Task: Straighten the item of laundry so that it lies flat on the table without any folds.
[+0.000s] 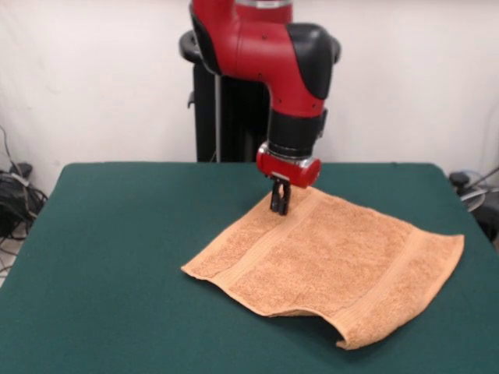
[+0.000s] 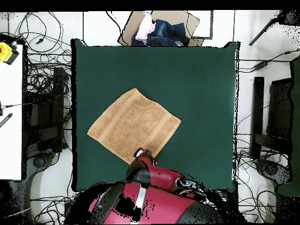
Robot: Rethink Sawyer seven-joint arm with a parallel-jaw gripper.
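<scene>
The item of laundry, an orange-tan towel (image 1: 327, 257), lies spread as a diamond on the green table (image 1: 117, 234), right of the middle. Woven bands run near two of its edges. Its near edge (image 1: 312, 313) curls up a little off the table, casting a shadow. My gripper (image 1: 279, 204) stands at the towel's far corner, its black fingers close together and pinching the cloth there. In the overhead view the towel (image 2: 133, 125) sits left of the table's (image 2: 199, 88) middle, and my gripper (image 2: 140, 154) is at its bottom corner, mostly hidden under the red arm.
A cardboard box with clothes (image 2: 161, 29) stands beyond the table's top edge in the overhead view. A white surface with a yellow object (image 2: 6, 51) is at the left. Cables lie on the floor around the table.
</scene>
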